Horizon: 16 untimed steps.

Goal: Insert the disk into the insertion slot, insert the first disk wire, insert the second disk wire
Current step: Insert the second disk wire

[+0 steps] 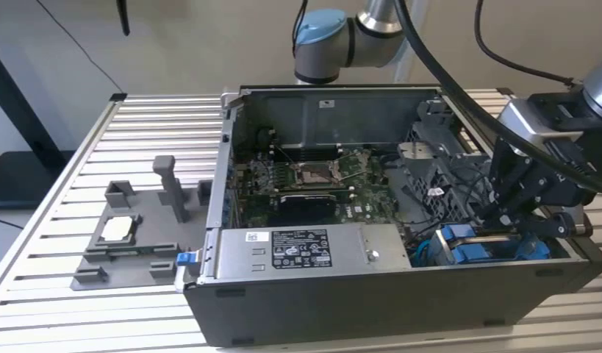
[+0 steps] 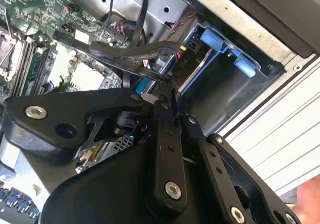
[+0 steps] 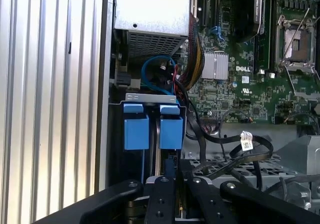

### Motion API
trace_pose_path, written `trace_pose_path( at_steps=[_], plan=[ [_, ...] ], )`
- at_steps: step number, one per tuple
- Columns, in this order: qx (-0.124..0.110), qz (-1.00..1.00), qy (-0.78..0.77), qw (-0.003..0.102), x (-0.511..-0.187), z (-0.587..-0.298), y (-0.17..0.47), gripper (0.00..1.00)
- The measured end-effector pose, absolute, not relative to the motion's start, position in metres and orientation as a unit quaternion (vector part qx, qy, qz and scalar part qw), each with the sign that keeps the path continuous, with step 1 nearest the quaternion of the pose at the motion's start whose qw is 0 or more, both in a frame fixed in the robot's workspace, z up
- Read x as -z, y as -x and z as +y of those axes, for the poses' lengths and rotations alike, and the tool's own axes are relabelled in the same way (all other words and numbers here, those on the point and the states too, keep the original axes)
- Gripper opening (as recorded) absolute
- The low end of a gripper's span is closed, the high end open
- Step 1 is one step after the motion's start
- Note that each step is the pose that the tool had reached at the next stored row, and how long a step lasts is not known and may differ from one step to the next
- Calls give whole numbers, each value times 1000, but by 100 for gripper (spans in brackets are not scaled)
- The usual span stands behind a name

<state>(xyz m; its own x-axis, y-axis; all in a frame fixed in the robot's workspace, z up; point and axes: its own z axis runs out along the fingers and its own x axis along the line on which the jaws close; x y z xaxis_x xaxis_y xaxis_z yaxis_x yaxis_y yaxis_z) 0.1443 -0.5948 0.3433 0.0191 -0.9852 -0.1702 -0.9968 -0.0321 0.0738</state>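
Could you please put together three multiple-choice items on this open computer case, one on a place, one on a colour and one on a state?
1. In the exterior view, the tool hovers over which corner of the case?
A. near right
B. far left
C. near left

2. What colour are the carrier tabs in the insertion slot?
A. red
B. blue
C. yellow

3. How is the case's upward-facing side?
A. closed by a panel
B. open, motherboard exposed
C. covered with cloth

Answers: 1 A, the tool sits at the exterior view's right, near the front edge; 2 B, bright blue in both wrist views; 3 B, the board lies bare.
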Motion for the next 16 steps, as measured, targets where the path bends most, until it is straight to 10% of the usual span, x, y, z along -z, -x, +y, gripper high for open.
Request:
trace_pose_path(
  at_steps=[16],
  plan=[
    [-90, 702, 705, 32, -338, -595, -145, 16]
  ],
)
